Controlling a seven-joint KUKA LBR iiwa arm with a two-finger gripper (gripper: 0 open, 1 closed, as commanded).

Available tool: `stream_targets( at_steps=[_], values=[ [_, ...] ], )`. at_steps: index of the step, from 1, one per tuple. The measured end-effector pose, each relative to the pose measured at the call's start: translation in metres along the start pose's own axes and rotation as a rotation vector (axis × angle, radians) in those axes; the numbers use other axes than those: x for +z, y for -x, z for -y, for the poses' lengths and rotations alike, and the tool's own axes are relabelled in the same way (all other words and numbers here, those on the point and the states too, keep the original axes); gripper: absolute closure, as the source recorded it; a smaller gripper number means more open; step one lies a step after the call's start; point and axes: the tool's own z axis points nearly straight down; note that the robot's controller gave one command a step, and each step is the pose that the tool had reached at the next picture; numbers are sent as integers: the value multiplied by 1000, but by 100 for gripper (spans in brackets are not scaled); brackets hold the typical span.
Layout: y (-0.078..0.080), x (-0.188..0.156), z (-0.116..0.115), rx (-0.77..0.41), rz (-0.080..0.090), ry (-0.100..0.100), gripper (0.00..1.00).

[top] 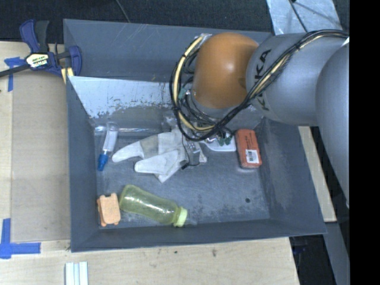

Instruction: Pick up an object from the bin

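My gripper (193,154) is low in the middle of the bin, under the arm's wrist, at the right edge of a crumpled white cloth (155,154). Whether it touches the cloth is unclear. A flat white piece (221,146) pokes out just right of the gripper. Further right an orange-red rectangular block (248,149) with a white label lies on the floor of the bin.
A yellow-green plastic bottle (151,206) lies along the front wall, with an orange sponge piece (108,210) at its left end. A clear packet holding a blue-tipped tube (108,147) lies at the left. The arm's orange cover and cables hang over the back middle.
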Motion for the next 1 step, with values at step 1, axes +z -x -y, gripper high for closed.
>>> stream_targets(
  at_steps=[1],
  values=[
    [-3,34,-15,-184,0,0,0]
  ],
)
